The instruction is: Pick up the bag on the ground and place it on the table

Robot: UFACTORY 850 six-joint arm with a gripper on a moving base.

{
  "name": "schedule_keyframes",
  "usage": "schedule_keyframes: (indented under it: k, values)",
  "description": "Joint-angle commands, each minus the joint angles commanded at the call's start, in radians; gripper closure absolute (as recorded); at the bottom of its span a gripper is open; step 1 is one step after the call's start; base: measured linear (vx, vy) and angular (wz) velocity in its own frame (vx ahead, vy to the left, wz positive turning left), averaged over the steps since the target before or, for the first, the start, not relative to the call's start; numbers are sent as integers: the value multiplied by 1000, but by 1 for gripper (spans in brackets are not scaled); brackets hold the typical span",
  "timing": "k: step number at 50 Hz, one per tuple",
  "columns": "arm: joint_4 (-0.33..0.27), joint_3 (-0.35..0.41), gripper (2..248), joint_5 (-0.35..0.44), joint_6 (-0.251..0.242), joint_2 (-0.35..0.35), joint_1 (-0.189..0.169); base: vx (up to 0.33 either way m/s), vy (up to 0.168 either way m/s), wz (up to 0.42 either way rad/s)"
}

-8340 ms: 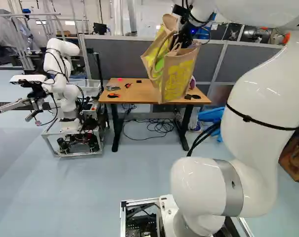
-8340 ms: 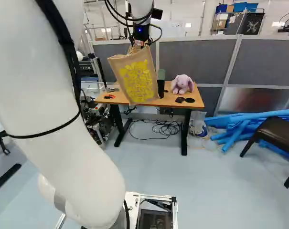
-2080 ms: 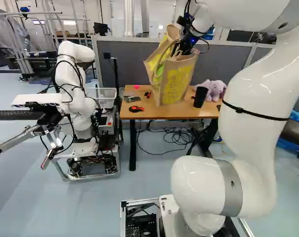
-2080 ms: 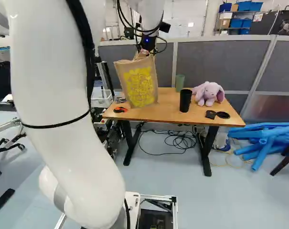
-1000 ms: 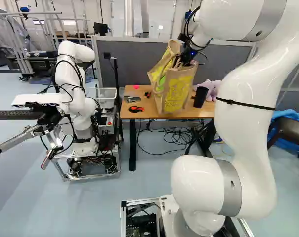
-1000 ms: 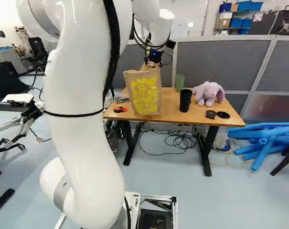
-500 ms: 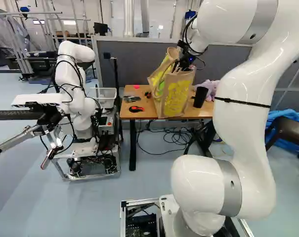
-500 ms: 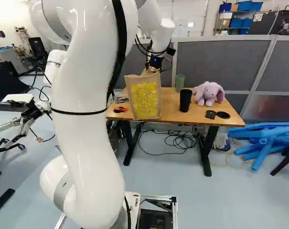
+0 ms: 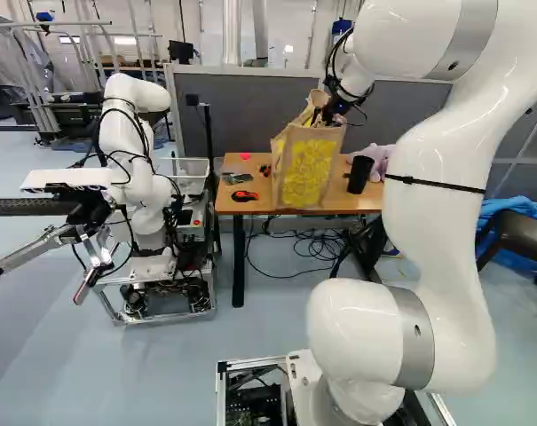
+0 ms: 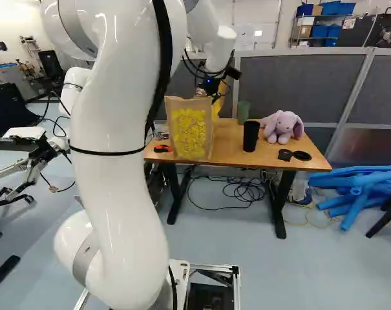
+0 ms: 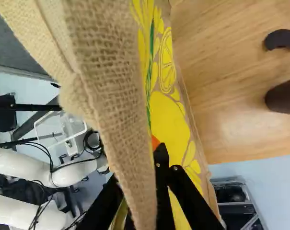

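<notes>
Bag (image 10: 190, 132) seen upright below the tool (image 9: 325, 115), above the near edge of the bench (image 10: 273, 154); contact with the bench cannot be made out. Whether the tool is wide, narrow or closed on the bag cannot be told; in the wrist view it is partly hidden by woven cloth. Black cup (image 10: 251, 136) and plush rabbit (image 10: 282, 126) noted right of the tool, green cylinder (image 10: 243, 112) placed behind the cup. Orange-and-black object (image 9: 244, 196) found lower left of the tool; another robot (image 9: 130, 160) seen well to its left
</notes>
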Motion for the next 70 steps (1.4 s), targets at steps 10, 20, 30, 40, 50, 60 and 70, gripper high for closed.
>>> schedule_keyframes:
  k: [10,20,30,40,50,60,70]
  values:
    - [0,0,229,0,105,0,0,0,0,0]
    - [0,0,229,0,210,0,0,0,0,0]
    - [0,0,229,0,315,0,0,0,0,0]
    - [0,0,229,0,403,0,0,0,0,0]
    - [0,0,229,0,418,0,0,0,0,0]
    - [0,0,229,0,419,0,0,0,0,0]
    - [0,-5,229,0,419,-4,-3,0,0,0]
